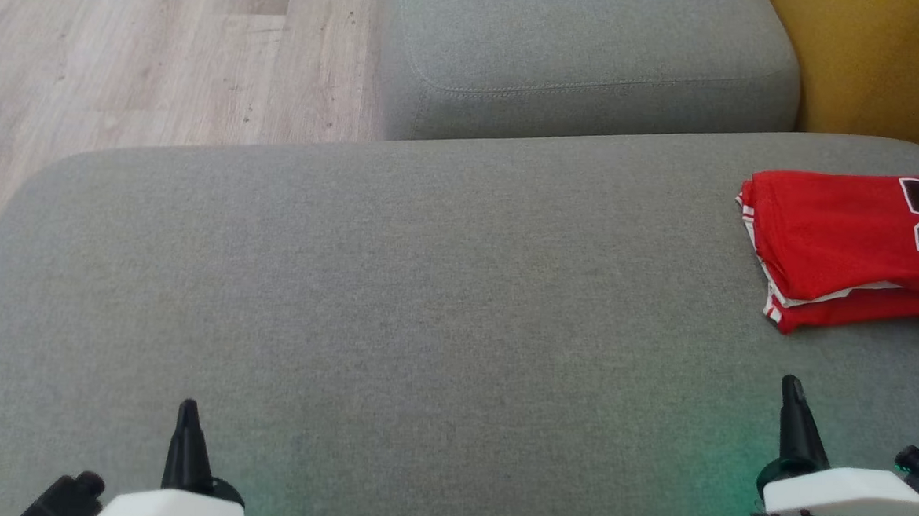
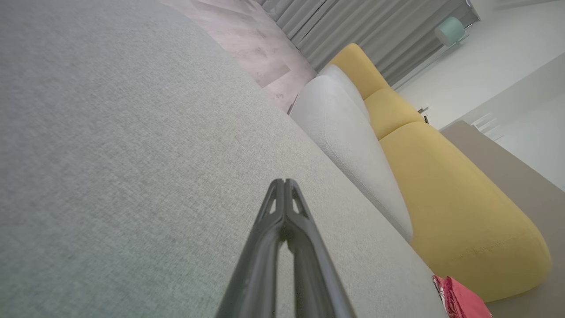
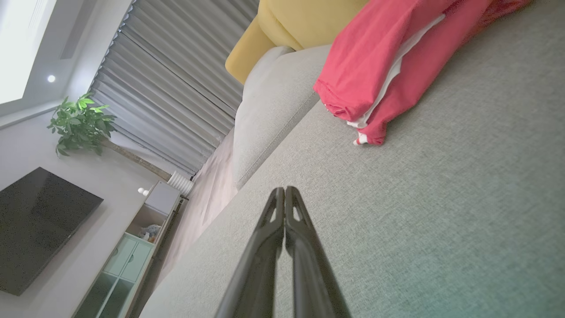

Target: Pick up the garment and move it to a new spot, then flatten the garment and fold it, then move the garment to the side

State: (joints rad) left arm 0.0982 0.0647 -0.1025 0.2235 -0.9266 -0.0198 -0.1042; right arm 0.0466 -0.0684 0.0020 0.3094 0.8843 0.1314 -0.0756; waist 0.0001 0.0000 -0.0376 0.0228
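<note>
**Folded jersey lying at the side, both claws empty**

The red sleeveless basketball jersey with white trim and a dark number (image 1: 846, 239) is lying folded into a compact stack at the right end of the broad grey woven sofa cushion (image 1: 426, 288). It is sitting just in front of the mustard-yellow upholstered seat (image 1: 878, 68). Its right part is running off the head view, so I cannot tell how near it is to the cushion's far end.

The left claw (image 1: 188, 409) is hovering low over bare grey fabric, well apart from the jersey. Its fingers are pressing together with nothing between them. The right claw (image 1: 791, 385) is likewise pinched closed and empty, pointing toward the jersey's near corner without touching it.

Judging from this, the folding and the move aside are looking finished or nearly so.

The risk is lying in any further contact. The bottom layers are poking out past the top one at the near corner. A closed claw sweeping forward there would probably be catching that loose hem and dragging the stack open. A grasp taking only the upper layer would be peeling the fold apart, since the layers look free to slide over each other.
</note>
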